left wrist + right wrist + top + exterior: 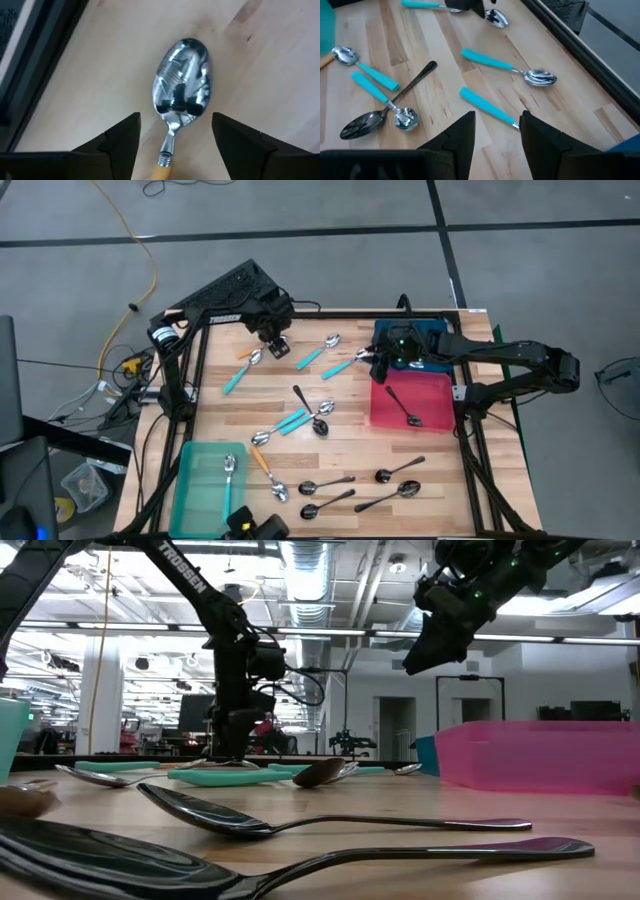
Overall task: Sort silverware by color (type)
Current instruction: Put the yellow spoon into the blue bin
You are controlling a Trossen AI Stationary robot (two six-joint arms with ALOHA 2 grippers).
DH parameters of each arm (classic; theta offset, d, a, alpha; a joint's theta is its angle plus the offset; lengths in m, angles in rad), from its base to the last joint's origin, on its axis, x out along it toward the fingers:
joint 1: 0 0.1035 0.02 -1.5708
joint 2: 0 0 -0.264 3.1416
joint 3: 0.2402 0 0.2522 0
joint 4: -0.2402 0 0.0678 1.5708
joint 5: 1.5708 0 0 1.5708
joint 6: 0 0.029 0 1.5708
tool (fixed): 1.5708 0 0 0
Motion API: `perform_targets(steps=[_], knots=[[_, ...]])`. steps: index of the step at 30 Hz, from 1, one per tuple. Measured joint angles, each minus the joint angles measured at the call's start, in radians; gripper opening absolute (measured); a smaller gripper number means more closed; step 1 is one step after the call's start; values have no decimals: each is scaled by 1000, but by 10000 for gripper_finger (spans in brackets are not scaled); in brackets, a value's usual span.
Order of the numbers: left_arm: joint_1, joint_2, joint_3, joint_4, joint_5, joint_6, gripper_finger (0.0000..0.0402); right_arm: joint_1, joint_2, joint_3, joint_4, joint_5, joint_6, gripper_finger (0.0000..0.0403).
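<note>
An orange-handled spoon (pixel 182 75) lies flat on the wooden table near its far left. My left gripper (pixel 175 122) points down over it (pixel 279 348), open. Its fingers stand on either side of the spoon's neck and touch nothing. My right gripper (pixel 497 132) hangs open and empty well above the table (pixel 440 630), near the blue bin (pixel 425 338). A teal-handled spoon (pixel 487 107) lies below it. Several more teal spoons (pixel 320 352), dark spoons (pixel 400 470) and another orange one (pixel 265 465) are scattered on the table.
A pink tray (pixel 435 415) at the right holds one dark spoon (pixel 405 407). A pale green tray (pixel 195 480) at the near left holds one teal spoon (pixel 228 480). Black frame rails (pixel 195 370) border the table.
</note>
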Motion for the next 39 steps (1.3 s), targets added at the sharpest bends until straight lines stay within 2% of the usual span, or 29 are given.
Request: perform_targets(steps=[11,18,27,35,39], knots=[[-1,0,33,-84,25,-34,231,3,0,0,-5,0,-2,175],[-1,0,86,-168,74,-195,231,3,0,0,-5,0,-1,175],[-17,0,-10,-58,105,-424,231,3,0,0,-5,0,1,175],[-11,0,-44,-32,60,-449,231,3,0,0,-5,0,-2,175],[-14,0,-31,-42,122,-456,231,3,0,0,-5,-1,-2,175]])
